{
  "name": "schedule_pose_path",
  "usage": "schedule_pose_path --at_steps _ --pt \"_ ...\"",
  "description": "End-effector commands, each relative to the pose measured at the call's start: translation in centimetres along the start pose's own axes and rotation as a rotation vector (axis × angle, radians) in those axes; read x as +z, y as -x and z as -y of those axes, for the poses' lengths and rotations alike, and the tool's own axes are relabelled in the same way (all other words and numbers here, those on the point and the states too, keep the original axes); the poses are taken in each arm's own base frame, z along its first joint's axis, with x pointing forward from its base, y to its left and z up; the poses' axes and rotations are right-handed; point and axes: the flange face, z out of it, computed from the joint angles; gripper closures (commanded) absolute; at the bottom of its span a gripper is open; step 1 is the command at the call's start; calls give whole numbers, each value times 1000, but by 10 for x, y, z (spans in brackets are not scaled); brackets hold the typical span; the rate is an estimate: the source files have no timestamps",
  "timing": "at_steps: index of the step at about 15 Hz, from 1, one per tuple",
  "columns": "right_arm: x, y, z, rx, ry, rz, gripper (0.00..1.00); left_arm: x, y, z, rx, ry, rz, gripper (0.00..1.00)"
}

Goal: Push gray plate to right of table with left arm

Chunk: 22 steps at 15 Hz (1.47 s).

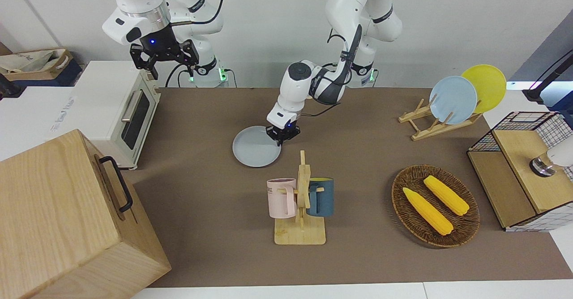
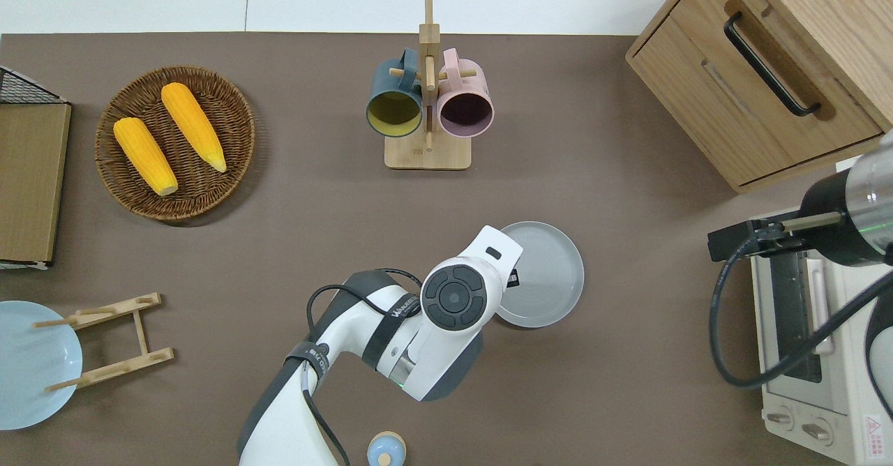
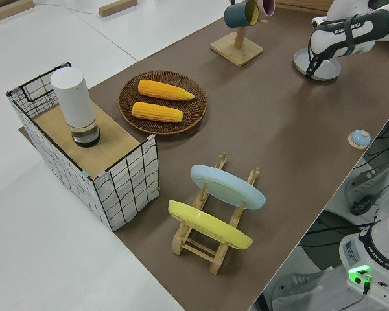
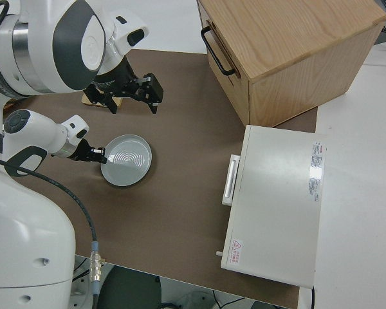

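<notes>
Gray plate lay flat, mug rack farther out, toaster oven toward right arm's end; left gripper at its rim, finger gap unclear.

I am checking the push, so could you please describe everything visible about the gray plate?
The gray plate is pale bluish-gray, round, with a shallow raised rim and faint rings inside. It lies flat and empty on the table, nearer the robots than the mug rack. The left gripper meets its rim at the left arm's end.
</notes>
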Motion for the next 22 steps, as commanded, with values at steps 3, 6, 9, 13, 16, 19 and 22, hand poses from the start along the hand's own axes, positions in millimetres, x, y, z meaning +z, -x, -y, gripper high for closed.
schedule_pose_path --at_steps 3,6,9,13,16,19,22 --pt "-3 4 -2 1 -7 5 17 23 -1 -27 -17 -23 6 1000" --pt "-3 4 -2 1 -7 5 17 20 -2 -26 -4 -29 -1 382" --pt "-3 4 -2 3 -7 5 17 10 -10 -16 27 -67 0 66" --pt "-3 4 -3 3 -8 4 17 -26 -22 7 72 -102 35 15" --pt "-3 4 -3 3 -8 5 17 -66 -47 58 131 -89 91 13" --pt "-3 4 -2 1 -7 5 17 -100 -66 95 167 -99 150 13" --pt "-3 4 -2 1 -7 4 17 -142 -78 128 171 -108 175 9"
